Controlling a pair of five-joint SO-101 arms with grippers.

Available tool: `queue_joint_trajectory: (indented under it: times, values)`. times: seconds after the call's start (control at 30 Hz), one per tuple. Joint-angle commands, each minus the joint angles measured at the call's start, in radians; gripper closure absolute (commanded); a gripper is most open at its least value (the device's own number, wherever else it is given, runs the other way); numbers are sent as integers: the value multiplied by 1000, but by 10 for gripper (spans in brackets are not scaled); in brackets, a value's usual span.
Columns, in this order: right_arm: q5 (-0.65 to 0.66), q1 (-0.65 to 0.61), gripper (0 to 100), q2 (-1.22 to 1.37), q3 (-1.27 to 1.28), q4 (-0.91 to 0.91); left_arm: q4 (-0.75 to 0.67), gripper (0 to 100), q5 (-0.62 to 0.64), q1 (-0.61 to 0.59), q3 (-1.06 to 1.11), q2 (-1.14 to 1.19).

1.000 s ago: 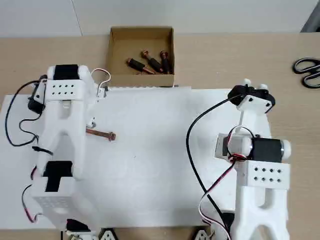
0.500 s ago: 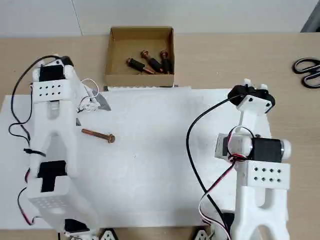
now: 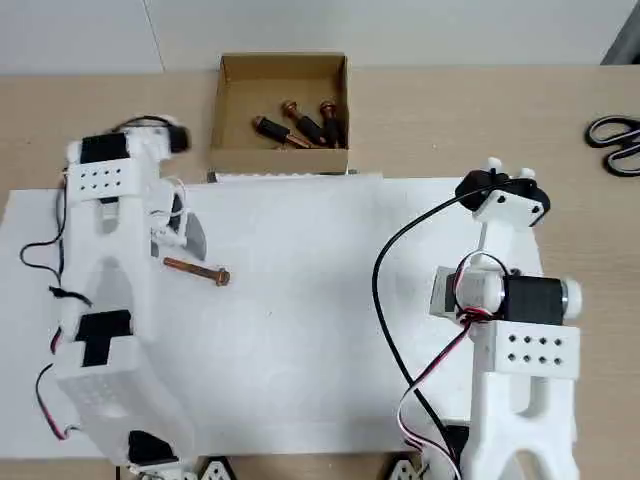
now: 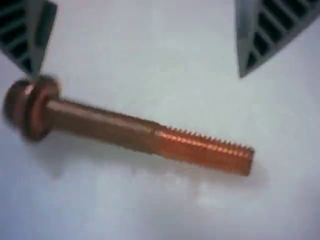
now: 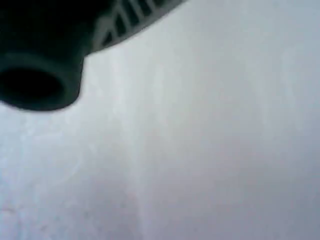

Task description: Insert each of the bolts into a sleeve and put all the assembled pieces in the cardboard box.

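A copper bolt point(image 3: 197, 271) lies on the white mat point(image 3: 300, 350), head toward the middle of the table. My left gripper point(image 3: 181, 233) hangs open just above and behind it. In the left wrist view the bolt point(image 4: 130, 132) lies across below the left gripper point(image 4: 140, 75), one fingertip point(image 4: 32, 45) near its head. The cardboard box point(image 3: 232, 110) at the back holds three bolts in dark sleeves point(image 3: 300, 125). The right arm point(image 3: 505, 300) stands folded at the right. In its wrist view a black hollow sleeve point(image 5: 37, 80) sits against a ribbed finger point(image 5: 132, 17) above the mat.
Black scissors point(image 3: 615, 140) lie on the wooden table at the far right. Cables loop beside both arms. The mat between the arms is bare apart from the bolt.
The left gripper has swung from near the box's front edge toward me and now hangs over the bolt. The bolt and the right arm have not moved.
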Motion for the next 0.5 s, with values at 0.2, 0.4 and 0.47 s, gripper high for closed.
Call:
queue_joint_trajectory:
  times: [0.2,0.4,0.47]
  values:
    - [-3,2,995,-30,-3,-10,-43,879,-781,40,-67,-11]
    - [-5,2,995,-28,-3,-10,-44,891,-999,46,-124,-2]
    - [-5,2,995,-28,-3,-10,-43,891,-1056,48,-124,0]
